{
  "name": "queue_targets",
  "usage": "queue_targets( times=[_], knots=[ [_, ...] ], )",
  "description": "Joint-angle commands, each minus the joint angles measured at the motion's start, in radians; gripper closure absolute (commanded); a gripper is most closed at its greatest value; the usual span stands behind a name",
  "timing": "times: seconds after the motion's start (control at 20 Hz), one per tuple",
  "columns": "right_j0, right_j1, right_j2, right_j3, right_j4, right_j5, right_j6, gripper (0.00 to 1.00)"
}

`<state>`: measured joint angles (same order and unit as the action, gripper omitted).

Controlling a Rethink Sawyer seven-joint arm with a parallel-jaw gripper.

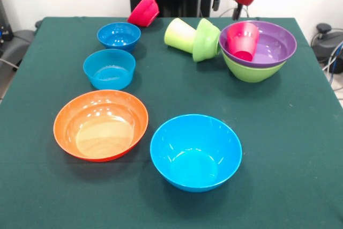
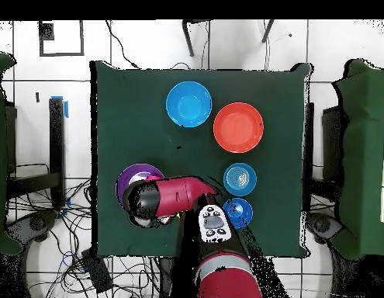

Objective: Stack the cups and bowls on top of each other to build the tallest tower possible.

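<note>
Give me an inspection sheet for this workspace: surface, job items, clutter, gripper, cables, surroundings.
Surface: dark green cloth-covered table.
Job's things: glossy purple plastic bowl nested in large lime-green bowl, red plastic cup leaning inside. Lime-green cup and small lime-green bowl on their sides. Small pink-red bowl tipped. Upright: small dark blue bowl, small light blue bowl, large orange bowl, large light blue bowl.
Clutter: nothing seen.
Gripper: above the stack, state unclear.
Cables: tangled on floor.
Surroundings: tiled floor.

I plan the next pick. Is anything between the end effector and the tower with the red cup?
Nothing visible. The end effector hangs above the tower, with open air down to the red cup.
</note>
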<state>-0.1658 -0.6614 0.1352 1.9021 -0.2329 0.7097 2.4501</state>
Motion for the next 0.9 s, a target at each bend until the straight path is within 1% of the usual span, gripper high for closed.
queue_targets(
  times=[0.05, 0.3, 0.55, 0.9],
  knots=[
    [-0.019, 0.043, 0.106, -0.056, -0.034, -0.083, -0.085, 0.0],
    [-0.035, 0.044, 0.129, -0.053, -0.026, -0.084, -0.094, 0.0],
    [-0.049, 0.046, 0.149, -0.038, -0.029, -0.147, -0.083, 0.0],
    [-0.078, 0.052, 0.193, -0.019, -0.014, -0.213, -0.07, 0.0]
  ],
)
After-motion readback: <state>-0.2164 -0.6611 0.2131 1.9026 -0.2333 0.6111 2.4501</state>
